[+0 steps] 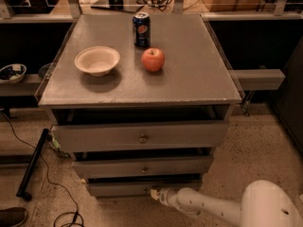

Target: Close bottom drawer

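The bottom drawer (124,188) is the lowest and narrowest grey front of the cabinet, just above the floor. It sits nearly flush under the middle drawer (142,167). My gripper (155,193) is at the end of the white arm (203,206) that reaches in from the lower right. Its tip is against the middle of the bottom drawer's front. The drawer's small knob is just left of the gripper's tip.
The top drawer (141,137) with a brass knob stands out furthest. On the cabinet top are a white bowl (97,60), a red apple (153,59) and a Pepsi can (141,30). A black pole (32,163) and a cable (61,193) lie on the floor at left.
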Motion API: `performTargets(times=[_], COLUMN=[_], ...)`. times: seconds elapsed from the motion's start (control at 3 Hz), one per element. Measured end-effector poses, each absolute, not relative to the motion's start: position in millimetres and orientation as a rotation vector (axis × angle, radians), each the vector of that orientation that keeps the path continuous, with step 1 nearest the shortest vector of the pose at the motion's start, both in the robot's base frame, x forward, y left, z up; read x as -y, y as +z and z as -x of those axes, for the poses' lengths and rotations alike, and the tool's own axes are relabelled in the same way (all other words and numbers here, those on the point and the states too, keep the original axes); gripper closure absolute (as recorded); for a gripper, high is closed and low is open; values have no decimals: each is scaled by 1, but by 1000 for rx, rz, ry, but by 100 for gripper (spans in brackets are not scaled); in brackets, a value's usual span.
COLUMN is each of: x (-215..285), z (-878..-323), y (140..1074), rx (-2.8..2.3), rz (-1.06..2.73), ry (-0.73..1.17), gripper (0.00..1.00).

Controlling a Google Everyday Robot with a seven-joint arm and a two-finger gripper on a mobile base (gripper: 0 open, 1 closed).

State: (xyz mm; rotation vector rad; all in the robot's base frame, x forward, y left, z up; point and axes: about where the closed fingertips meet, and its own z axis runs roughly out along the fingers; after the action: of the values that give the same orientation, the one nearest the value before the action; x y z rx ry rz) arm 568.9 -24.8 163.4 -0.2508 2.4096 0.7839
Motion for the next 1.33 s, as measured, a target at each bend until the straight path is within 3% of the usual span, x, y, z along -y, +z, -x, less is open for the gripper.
performTargets(times=[0.67, 1.33], x=[20, 56], z=[-574, -496], y=[166, 178], rx=[-2399, -2445], rz=[239, 141], ry=[785, 788], gripper=[100, 97])
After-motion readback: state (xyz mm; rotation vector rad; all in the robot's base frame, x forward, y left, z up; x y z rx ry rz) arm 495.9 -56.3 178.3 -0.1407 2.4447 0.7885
